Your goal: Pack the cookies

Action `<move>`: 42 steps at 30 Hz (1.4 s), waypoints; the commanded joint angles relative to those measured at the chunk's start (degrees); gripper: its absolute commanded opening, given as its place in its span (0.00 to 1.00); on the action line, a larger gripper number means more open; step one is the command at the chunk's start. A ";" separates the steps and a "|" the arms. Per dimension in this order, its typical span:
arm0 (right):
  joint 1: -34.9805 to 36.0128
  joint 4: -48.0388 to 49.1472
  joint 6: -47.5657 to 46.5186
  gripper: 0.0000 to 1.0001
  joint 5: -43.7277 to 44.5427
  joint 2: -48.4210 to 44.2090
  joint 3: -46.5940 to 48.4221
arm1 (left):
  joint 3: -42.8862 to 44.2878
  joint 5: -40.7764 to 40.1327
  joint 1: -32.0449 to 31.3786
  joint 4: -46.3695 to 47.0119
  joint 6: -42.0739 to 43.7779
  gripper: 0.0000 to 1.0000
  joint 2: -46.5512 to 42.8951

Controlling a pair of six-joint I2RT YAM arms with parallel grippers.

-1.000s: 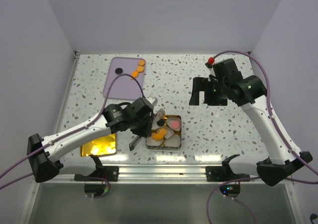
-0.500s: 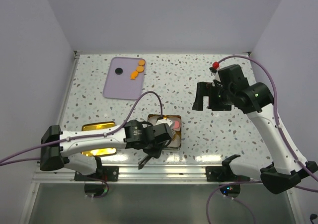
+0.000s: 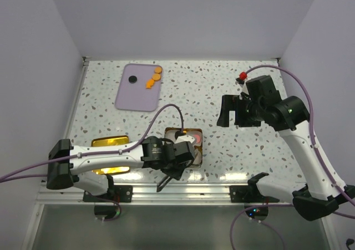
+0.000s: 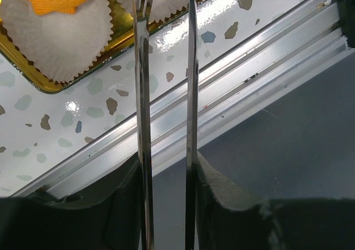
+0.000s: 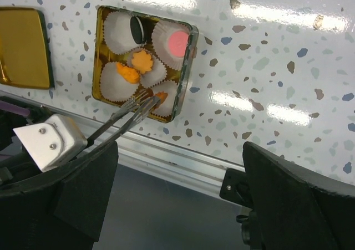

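The speckled table carried everything: a purple tray at the far left and, near the front edge, a gold tin with its lid just beside it. The right gripper hung well above the table, its jaws spread wide with nothing between them. The left gripper, fitted with long thin blades like tweezers, reached into the near corner of the tin. The blades stood a narrow gap apart and an orange scrap showed right at their tips, but it could not be told whether they pinched it or held nothing. White scalloped paper cups lined the tin, and most of the cookies sat in them: a black disc, a pink disc and several orange. Four more lay on the tray, a black cookie and three orange cookies. By their look these discs were light, thin and stiff, probably smooth enough to skid on the tray and perhaps brittle at the rim. The best hold seemed to be across a disc's edges, with the blades straddling its width low against the tray and squeezing gently. The soft cups would likely crumple if a blade caught them.
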 commanded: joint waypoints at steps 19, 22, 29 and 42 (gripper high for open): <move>-0.05 -1.41 -1.22 0.98 1.04 -2.56 -1.22 | 10.19 -8.77 3.28 -7.12 -1.87 0.47 -2.90; -0.13 -1.59 -0.96 0.98 1.13 -2.83 -1.74 | 11.25 -8.95 9.69 -8.18 1.38 0.46 -4.48; -0.13 -2.47 -0.26 0.98 1.57 -4.15 -2.80 | 13.80 -10.27 28.14 -8.63 9.98 0.47 -5.81; -0.13 -4.40 -0.17 0.98 4.03 0.59 0.80 | 16.44 -5.70 68.57 0.95 24.42 0.48 5.43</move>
